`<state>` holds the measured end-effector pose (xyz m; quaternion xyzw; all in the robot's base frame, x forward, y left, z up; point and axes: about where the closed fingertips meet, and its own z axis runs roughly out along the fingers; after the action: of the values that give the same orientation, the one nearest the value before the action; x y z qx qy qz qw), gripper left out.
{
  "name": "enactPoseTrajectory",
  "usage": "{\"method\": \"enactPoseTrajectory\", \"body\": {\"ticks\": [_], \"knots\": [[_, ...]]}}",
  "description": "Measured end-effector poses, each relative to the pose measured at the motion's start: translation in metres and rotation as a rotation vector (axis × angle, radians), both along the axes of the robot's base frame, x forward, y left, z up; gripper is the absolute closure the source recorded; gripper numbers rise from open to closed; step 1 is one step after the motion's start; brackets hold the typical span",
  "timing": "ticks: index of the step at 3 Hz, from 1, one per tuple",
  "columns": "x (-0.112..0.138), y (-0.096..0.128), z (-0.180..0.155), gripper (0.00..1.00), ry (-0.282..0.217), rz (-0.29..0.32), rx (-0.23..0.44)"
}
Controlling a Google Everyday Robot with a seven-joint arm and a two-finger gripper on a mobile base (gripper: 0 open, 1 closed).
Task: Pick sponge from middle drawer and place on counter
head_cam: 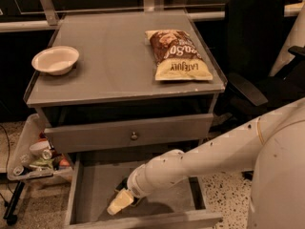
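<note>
The middle drawer (93, 187) is pulled open below the cabinet, showing its flat grey floor. My arm reaches down into it from the right. My gripper (120, 202) is low over the drawer floor near the front wall, its pale tip pointing down and left. A small dark shape (123, 184) lies right against the gripper's far side. I cannot tell whether it is the sponge. No green-and-yellow pad shows plainly anywhere else. The counter (114, 70) is the grey top above.
A white bowl (55, 59) sits on the counter's left, and a brown-and-yellow chip bag (177, 54) on its right. A shut drawer front with a round knob (134, 136) hangs above the open drawer. A black chair (257, 46) stands on the right, a cluttered tray (35, 159) on the left.
</note>
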<state>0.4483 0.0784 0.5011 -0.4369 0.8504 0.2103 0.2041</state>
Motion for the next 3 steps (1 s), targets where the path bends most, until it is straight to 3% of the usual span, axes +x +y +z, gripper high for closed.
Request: {"method": "enactPoseTrajectory", "body": {"ticks": [1,3], "knots": [[0.005,-0.003,-0.025,0.00,0.012,-0.002,0.003],[0.032,-0.023,-0.059,0.00,-0.038,-0.058,-0.016]]}}
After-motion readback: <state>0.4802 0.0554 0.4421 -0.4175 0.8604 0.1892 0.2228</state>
